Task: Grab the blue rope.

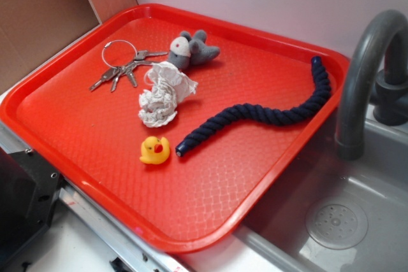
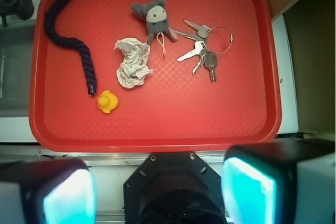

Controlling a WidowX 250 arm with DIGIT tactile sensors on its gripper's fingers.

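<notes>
On the red tray [image 1: 83, 132], untouched blue rope [image 1: 268, 116] beside duck [image 1: 155, 150].

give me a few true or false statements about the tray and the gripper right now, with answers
1. The blue rope lies on the red tray. True.
2. The gripper is shut on the rope. False: it is open, back at the tray's near edge, holding nothing.
3. The yellow duck sits near one capped end of the rope. True.
4. The keys lie in the sink. False: they are on the tray.
5. The crumpled paper rests between the duck and the grey plush toy. True.
</notes>
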